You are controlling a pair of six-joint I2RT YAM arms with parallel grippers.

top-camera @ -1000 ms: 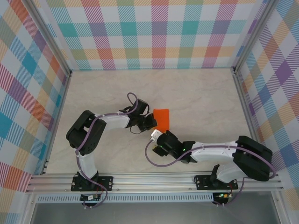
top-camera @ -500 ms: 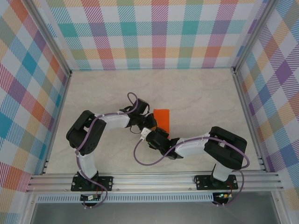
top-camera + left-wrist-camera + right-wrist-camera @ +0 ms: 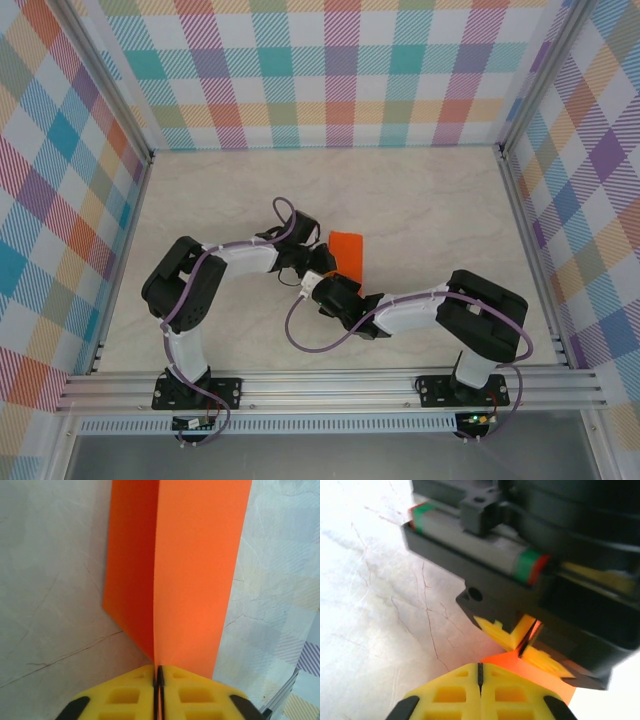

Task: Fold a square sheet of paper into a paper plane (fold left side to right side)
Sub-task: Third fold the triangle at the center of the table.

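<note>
While the left gripper (image 3: 158, 671) pinches the near edge of the folded paper (image 3: 195, 580), which stretches away from its tips near the table (image 3: 430, 200) centre, the right gripper (image 3: 480, 667) sits fully closed alongside, the paper's corner right at its tips.

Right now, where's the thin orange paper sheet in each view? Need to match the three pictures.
Top external: thin orange paper sheet in the middle of the marbled table, just right of the left gripper.
Left wrist: centre, from the top edge down into the left gripper.
Right wrist: small patch low centre-right, just beyond the right gripper.
Shared landmark: the left gripper's yellow fingers, pinching the sheet.
</note>
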